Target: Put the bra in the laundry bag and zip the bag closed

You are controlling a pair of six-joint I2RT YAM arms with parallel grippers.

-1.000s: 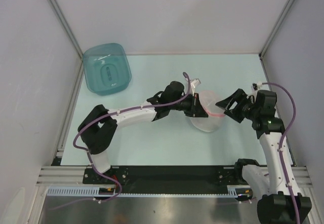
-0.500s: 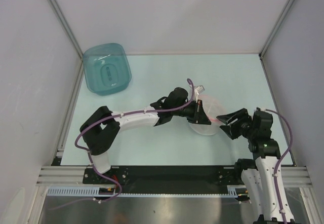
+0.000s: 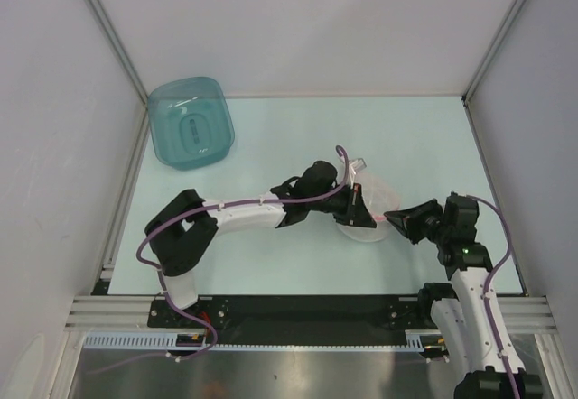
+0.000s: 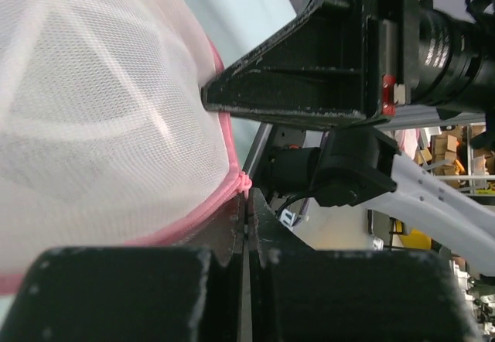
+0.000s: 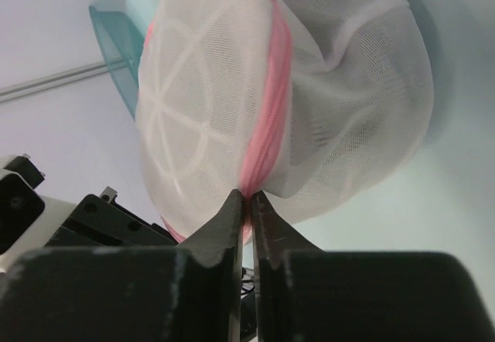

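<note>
On the table (image 3: 271, 137), centre-right, the laundry bag (image 3: 368, 202) sits caught between my two claws, both touching it. My left gripper (image 4: 246, 201) is pressed together on its pink trim (image 4: 193, 218). My right gripper (image 5: 248, 200) pinches that trim from the opposite side, seam running straight ahead over the domes. White mesh, puffed up; the bra shows nowhere

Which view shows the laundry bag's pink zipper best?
The right wrist view: the pink zipper runs down across the laundry bag. The left wrist view shows one edge; the top view only a small pink streak.
</note>
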